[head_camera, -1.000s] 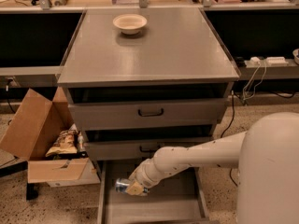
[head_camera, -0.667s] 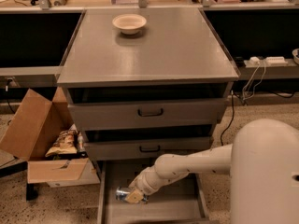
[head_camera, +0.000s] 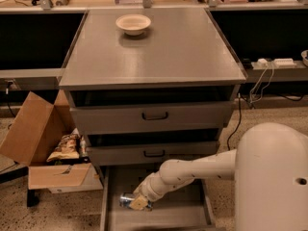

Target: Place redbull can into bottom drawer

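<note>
The bottom drawer (head_camera: 183,215) is pulled out at the foot of the grey cabinet, a shallow grey tray. The redbull can (head_camera: 126,200), blue and silver with a shiny end, lies on its side low inside the drawer near its left wall. My gripper (head_camera: 138,202) is down in the drawer at the end of the white arm, shut on the can. I cannot tell whether the can touches the drawer floor.
A beige bowl (head_camera: 133,23) sits on the cabinet top (head_camera: 159,52). The two upper drawers with black handles (head_camera: 154,115) are nearly closed. An open cardboard box (head_camera: 38,143) with snack bags stands on the floor to the left. Cables and a power strip (head_camera: 274,62) lie at the right.
The arm has lowered and moved slightly left, carrying the can deeper into the bottom drawer.
</note>
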`<state>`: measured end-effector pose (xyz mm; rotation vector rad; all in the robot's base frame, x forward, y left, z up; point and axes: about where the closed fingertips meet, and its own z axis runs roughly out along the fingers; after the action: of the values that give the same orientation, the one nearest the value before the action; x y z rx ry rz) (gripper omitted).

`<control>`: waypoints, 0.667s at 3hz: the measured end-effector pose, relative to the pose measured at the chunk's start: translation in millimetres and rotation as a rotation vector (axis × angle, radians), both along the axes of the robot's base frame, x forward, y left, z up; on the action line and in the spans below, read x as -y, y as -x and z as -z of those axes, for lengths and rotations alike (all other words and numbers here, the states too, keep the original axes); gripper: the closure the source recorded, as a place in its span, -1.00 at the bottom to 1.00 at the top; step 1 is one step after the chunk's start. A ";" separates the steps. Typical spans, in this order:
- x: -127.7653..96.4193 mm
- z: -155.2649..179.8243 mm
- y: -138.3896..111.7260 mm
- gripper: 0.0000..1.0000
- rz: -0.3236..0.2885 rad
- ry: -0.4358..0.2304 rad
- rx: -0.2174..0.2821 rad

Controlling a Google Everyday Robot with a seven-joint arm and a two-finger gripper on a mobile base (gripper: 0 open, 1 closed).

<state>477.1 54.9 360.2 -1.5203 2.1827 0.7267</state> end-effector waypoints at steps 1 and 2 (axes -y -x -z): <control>5.5 47.1 -8.8 1.00 0.027 0.009 -0.016; 8.3 77.2 -15.7 1.00 0.048 -0.017 -0.035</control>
<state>492.8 46.6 283.1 -1.4521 2.2246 0.7604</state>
